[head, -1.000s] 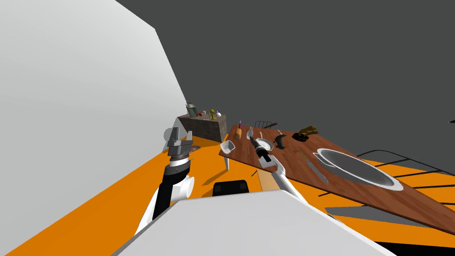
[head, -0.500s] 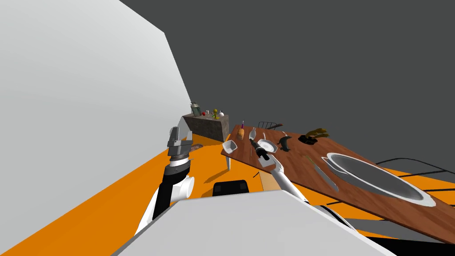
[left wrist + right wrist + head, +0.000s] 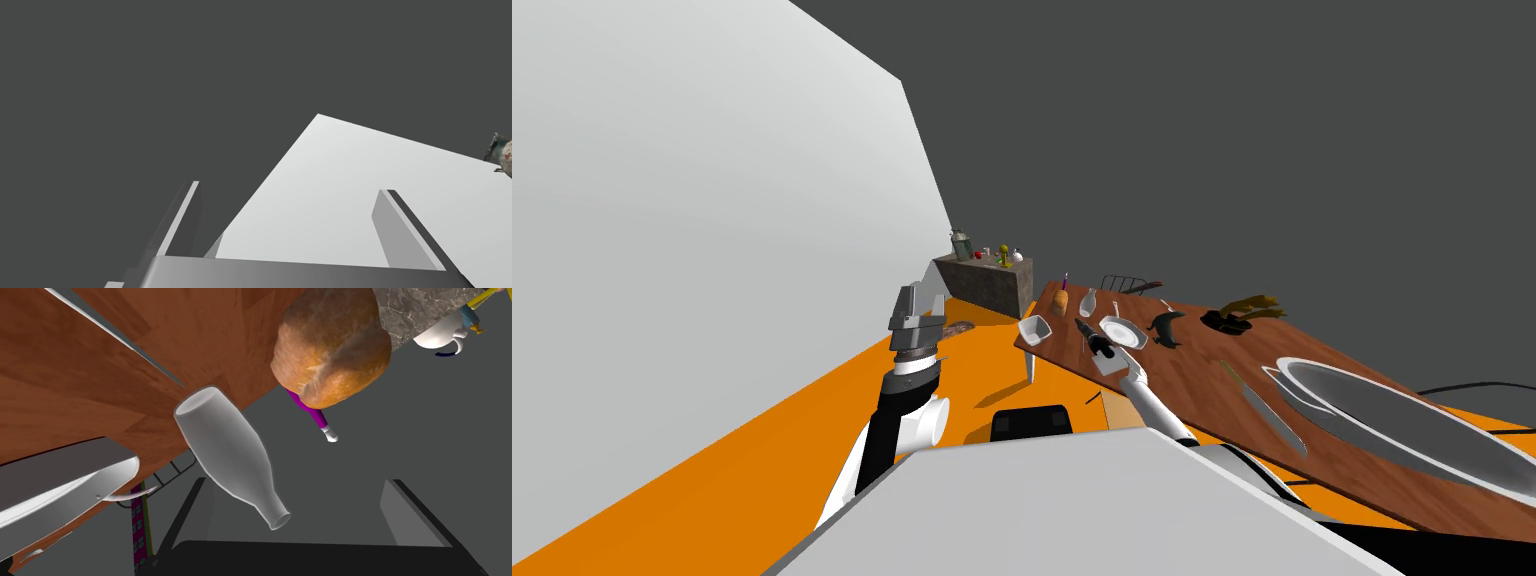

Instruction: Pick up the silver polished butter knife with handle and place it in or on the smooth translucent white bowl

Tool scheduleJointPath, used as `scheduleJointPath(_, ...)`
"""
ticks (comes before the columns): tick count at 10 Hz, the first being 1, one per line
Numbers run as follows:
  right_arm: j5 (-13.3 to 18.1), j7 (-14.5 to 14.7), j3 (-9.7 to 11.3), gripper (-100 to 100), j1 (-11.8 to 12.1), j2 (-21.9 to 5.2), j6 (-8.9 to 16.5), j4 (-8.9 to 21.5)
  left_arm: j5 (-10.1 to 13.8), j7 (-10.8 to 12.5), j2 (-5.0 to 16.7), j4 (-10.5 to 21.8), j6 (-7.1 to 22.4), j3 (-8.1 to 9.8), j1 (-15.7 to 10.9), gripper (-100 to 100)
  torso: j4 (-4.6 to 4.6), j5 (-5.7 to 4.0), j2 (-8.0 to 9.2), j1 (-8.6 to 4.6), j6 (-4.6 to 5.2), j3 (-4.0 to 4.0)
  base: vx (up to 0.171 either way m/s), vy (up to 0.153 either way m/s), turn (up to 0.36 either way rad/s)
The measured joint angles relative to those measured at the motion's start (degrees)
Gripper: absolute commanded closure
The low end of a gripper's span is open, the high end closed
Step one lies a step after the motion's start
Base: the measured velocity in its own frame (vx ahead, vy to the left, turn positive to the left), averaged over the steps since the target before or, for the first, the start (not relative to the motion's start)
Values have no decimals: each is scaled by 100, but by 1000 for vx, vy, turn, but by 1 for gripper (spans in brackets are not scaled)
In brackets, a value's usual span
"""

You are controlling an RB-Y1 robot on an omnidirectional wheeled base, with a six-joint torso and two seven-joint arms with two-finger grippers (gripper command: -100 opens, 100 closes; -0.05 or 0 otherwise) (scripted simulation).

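Over brown table [image 3: 1192,385], right tool [image 3: 295,484] spread near white bottle [image 3: 230,453], bread loaf [image 3: 330,348].

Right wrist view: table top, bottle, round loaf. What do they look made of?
Table top: wood, reddish brown with visible grain and a slight satin sheen. Bottle: smooth, pale grey, soft highlights; glass or glazed ceramic, cannot tell. Loaf: bread, with a mottled golden-brown matte crust.

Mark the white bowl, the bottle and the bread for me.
bowl [image 3: 1032,330]: head view, its middle.
bottle [image 3: 231,450]: right wrist view, mid body.
bread [image 3: 332,348]: right wrist view, crust centre.
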Motion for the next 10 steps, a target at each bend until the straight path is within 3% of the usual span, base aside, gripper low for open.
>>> scheduleJointPath(5,12,217,98,-100,-322,-198,336,787,0,0,0,0,0,0,1,0,-1,0,-1,0,3,-1,10,12,86)
scheduleJointPath(7,58,371,138,-100,-505,-272,541,1179,0,0,0,0,0,0,0,0,-1,0,-5,3,0,-3,22,19,147)
scheduleJointPath(10,15,569,268,-100,-633,-459,886,1534,0,0,0,0,0,0,1,0,-1,0,-3,1,3,-2,16,14,51)
